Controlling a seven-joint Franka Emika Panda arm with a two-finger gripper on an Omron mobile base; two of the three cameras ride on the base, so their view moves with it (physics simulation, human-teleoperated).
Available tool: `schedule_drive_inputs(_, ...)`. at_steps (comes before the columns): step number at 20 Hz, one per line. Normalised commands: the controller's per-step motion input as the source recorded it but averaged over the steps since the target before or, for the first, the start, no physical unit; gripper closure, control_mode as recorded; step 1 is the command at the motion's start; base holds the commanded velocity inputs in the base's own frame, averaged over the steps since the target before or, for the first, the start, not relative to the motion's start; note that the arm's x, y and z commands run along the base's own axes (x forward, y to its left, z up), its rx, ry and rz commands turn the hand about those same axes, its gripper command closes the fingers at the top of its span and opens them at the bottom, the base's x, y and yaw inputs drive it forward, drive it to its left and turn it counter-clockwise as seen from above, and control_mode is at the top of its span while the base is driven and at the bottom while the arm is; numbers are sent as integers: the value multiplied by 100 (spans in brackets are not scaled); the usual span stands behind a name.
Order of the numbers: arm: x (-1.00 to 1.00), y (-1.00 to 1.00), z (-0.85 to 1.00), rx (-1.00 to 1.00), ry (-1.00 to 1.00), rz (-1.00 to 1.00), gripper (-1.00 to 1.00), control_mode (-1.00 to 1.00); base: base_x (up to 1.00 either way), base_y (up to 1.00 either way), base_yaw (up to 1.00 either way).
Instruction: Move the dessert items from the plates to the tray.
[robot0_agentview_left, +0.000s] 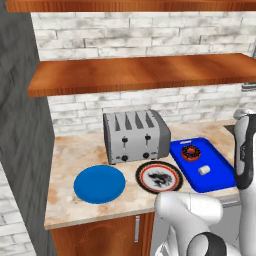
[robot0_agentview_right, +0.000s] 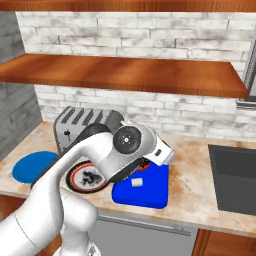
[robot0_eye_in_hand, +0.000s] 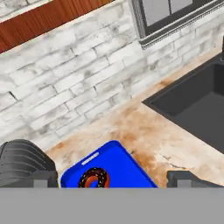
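Right up front in the hand view is the tool (robot0_eye_in_hand: 113, 180), tips apart with nothing between them. Both desserts look to be already on the blue tray (robot0_agentview_left: 220, 176): the doughnut (robot0_agentview_left: 191, 152) and the white piece (robot0_agentview_left: 204, 170). Blue plate (robot0_agentview_left: 99, 183) and patterned plate (robot0_agentview_left: 159, 177) sit bare on the bench (robot0_agentview_left: 70, 150). I'd guess both are light; take the doughnut across its ring, gently, since the icing could smear.

Rectangular tray (robot0_agentview_left: 220, 177): bright blue. Ring doughnut (robot0_agentview_left: 190, 152): dark brown icing, reddish-orange dough. Stubby cylinder piece (robot0_agentview_left: 204, 170): white. Round flat plate (robot0_agentview_left: 99, 184): plain blue. Second round plate (robot0_agentview_left: 159, 176): white, black rim with thin red ring inside, black centre pattern (motif illegible). Boxy toaster (robot0_agentview_left: 135, 136): grey metal, black knobs. Countertop (robot0_agentview_left: 70, 152): mottled beige-orange.
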Motion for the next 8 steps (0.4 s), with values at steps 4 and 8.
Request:
schedule_drive_inputs(4, -98, 0, 60, 0, -85, 0, -100, -100, 0, 0, 0)
schedule_drive_inputs(8, -5, -1, 0, 0, -3, 0, -100, -100, 0, 0, 0)
